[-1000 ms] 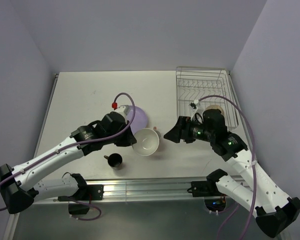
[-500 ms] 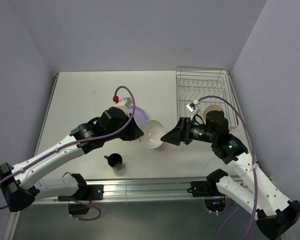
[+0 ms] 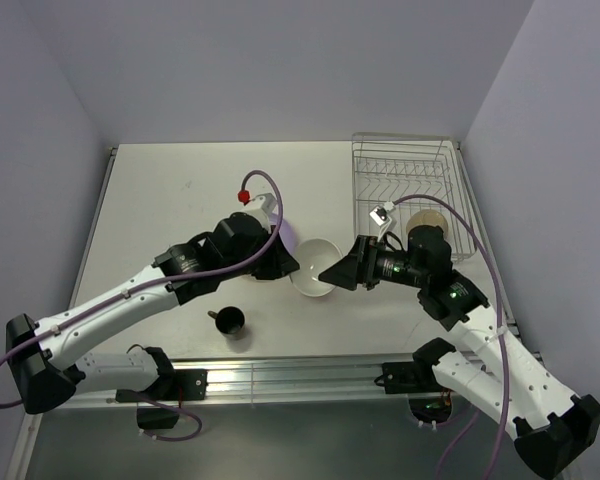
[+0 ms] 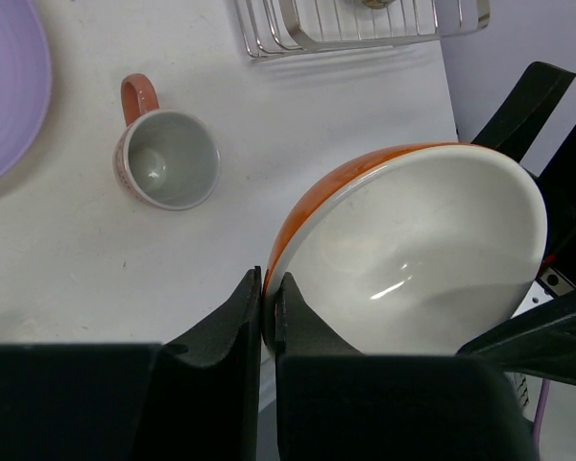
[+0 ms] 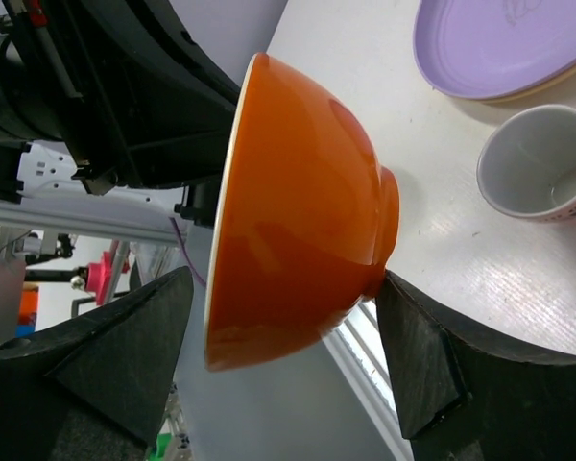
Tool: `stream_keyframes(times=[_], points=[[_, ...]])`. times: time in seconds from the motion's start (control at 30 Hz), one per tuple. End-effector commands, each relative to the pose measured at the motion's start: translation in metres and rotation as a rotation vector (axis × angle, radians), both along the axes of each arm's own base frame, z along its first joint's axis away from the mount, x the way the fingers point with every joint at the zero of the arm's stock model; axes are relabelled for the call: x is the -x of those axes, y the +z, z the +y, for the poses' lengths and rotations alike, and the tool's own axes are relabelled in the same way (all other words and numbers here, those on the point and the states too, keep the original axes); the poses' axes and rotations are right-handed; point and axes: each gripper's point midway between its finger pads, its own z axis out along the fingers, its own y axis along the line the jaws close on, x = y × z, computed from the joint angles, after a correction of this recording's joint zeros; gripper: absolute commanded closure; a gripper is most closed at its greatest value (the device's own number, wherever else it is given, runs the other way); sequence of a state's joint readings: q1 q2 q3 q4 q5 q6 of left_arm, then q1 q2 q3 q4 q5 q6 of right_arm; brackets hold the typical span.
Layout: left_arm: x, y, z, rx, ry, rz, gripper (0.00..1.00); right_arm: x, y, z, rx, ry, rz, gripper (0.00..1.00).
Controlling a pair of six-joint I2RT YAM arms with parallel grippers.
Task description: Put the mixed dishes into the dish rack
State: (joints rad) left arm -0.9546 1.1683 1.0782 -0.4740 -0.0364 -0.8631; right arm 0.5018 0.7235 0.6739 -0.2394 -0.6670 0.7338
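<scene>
Two hands are gathered on one dish. The orange bowl (image 3: 316, 268) is held tipped on edge, apparently clear of the desk (image 3: 180, 200), midway between the arms. The left hand (image 4: 267, 288) is closed narrowly on the bowl's rim, with one finger inside and one outside. The right hand (image 5: 283, 280) is spread wide and set astride the bowl. The rim is turned toward one finger, and the foot lies against or just beside the other; no firm grip can be made out there. The bowl's axis runs from finger to finger of the right hand, so a closing would be made rim to foot.

The dish rack (image 3: 400, 150) lies to the right and farther back, in the desk's far right corner, nearer the right arm. A handover is therefore judged to be in hand. A pale round dish is seen in the rack's near part, and open rows of tines are seen beyond it.

The pink mug (image 4: 166, 158) and the lilac plate (image 4: 10, 86) lie on the desk close by. The small black cup (image 3: 228, 320) is set well apart, toward the front edge. Little room is left between the two hands.
</scene>
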Motion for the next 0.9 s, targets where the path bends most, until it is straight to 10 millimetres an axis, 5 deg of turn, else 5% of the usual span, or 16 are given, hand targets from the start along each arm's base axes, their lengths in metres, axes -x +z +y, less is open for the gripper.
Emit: stream_keyframes(times=[0.0, 0.17, 0.27, 0.37, 0.5, 0.57, 0.87], points=[[-0.002, 0.046, -0.023, 0.143, -0.028, -0.055, 1.00, -0.005, 0.017, 0.003, -0.062, -0.019, -0.073, 0.18], [-0.002, 0.045, -0.029, 0.145, -0.034, -0.052, 1.00, -0.008, 0.016, 0.003, -0.069, -0.029, -0.081, 0.22], [-0.004, 0.041, -0.033, 0.138, -0.037, -0.047, 1.00, -0.008, 0.015, 0.003, -0.070, -0.036, -0.083, 0.32], [-0.005, 0.038, -0.036, 0.127, -0.041, -0.046, 1.00, -0.010, 0.017, 0.001, -0.065, -0.059, -0.093, 0.55], [-0.010, 0.032, -0.042, 0.102, -0.048, -0.044, 1.00, -0.013, 0.022, -0.005, -0.045, -0.096, -0.124, 1.00], [-0.013, 0.030, -0.046, 0.091, -0.051, -0.043, 1.00, -0.014, 0.024, -0.009, -0.031, -0.119, -0.136, 1.00], [-0.015, 0.032, -0.053, 0.090, -0.077, -0.057, 0.39, -0.019, 0.032, -0.024, -0.002, -0.208, -0.168, 1.00]])
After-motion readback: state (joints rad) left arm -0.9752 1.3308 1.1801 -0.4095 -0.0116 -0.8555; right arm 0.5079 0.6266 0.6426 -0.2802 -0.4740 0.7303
